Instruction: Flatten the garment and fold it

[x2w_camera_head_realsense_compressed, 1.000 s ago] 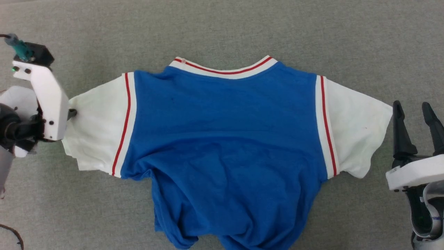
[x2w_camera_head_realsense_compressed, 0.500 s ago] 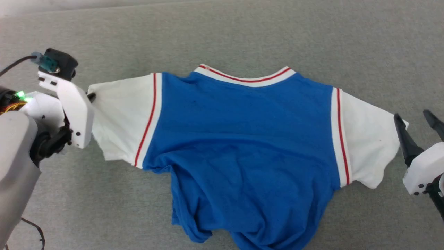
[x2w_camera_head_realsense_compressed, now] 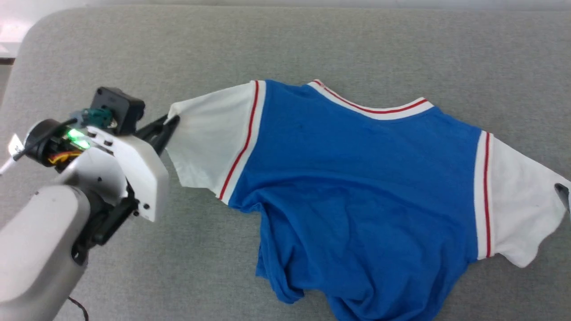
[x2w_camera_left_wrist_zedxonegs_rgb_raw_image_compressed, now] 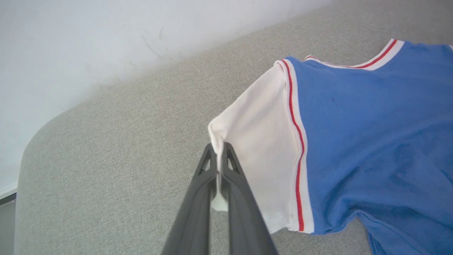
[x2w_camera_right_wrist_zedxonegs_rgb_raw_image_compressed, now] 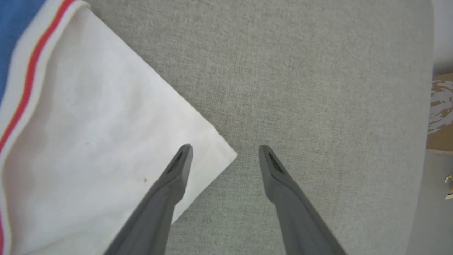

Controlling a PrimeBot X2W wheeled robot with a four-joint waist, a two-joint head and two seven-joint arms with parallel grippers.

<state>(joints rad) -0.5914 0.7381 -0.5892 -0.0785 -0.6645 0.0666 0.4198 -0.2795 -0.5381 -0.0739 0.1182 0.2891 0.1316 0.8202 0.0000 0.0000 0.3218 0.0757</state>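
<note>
The garment (x2w_camera_head_realsense_compressed: 357, 187), blue with white sleeves and red-striped trim, lies back-up on the grey surface, its lower hem bunched. My left gripper (x2w_camera_head_realsense_compressed: 171, 120) is shut on the outer corner of the left sleeve (x2w_camera_left_wrist_zedxonegs_rgb_raw_image_compressed: 254, 141); in the left wrist view white cloth is pinched between the closed fingers (x2w_camera_left_wrist_zedxonegs_rgb_raw_image_compressed: 233, 177) of that gripper (x2w_camera_left_wrist_zedxonegs_rgb_raw_image_compressed: 219, 150). My right gripper (x2w_camera_right_wrist_zedxonegs_rgb_raw_image_compressed: 225, 148) stands open at the right sleeve's corner (x2w_camera_right_wrist_zedxonegs_rgb_raw_image_compressed: 106, 124), one finger over the cloth and one over bare surface. A dark fingertip (x2w_camera_head_realsense_compressed: 563, 192) of it shows at the head view's right edge.
The grey padded surface (x2w_camera_head_realsense_compressed: 312, 44) has a rounded corner at the far left, with a white wall (x2w_camera_left_wrist_zedxonegs_rgb_raw_image_compressed: 88, 42) behind it. In the right wrist view the surface's edge is close, with floor and a brown box (x2w_camera_right_wrist_zedxonegs_rgb_raw_image_compressed: 440, 113) beyond. A cable (x2w_camera_head_realsense_compressed: 78, 307) hangs under the left arm.
The head camera has turned, shifting the whole picture right. My left gripper has shut on the left sleeve's corner. The right gripper has come up to the right sleeve's corner, still open.
</note>
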